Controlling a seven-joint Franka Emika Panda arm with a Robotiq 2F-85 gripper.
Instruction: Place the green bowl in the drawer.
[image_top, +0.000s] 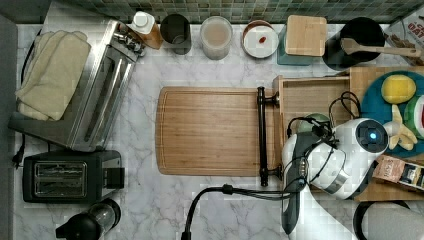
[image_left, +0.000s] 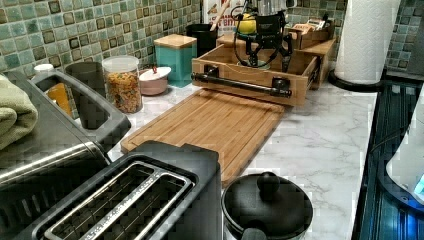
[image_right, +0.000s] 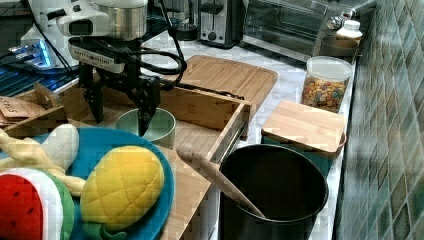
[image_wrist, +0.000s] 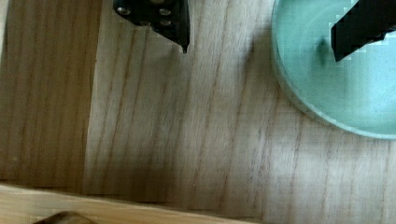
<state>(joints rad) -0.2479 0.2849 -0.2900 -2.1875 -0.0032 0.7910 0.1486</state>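
Observation:
The pale green bowl (image_right: 161, 128) sits upright on the floor of the open light-wood drawer (image_right: 201, 108), near the side by the teal plate. My gripper (image_right: 120, 123) hangs low over the drawer with its fingers wide apart and open. One fingertip (image_wrist: 359, 32) is inside the green bowl (image_wrist: 336, 88), the other (image_wrist: 180, 37) stands over bare drawer wood, so the rim lies between them without being pinched. In the left view the gripper (image_left: 267, 59) straddles the bowl (image_left: 260, 64) behind the drawer's black bar handle (image_left: 240, 83).
A wooden cutting board (image_top: 210, 131) lies in front of the drawer. A teal plate with toy fruit (image_right: 107, 150) borders the drawer, with a black pot and wooden spoon (image_right: 272, 195) nearby. Jars (image_top: 216, 37), a toaster oven (image_top: 95, 90) and a toaster (image_top: 70, 176) line the counter.

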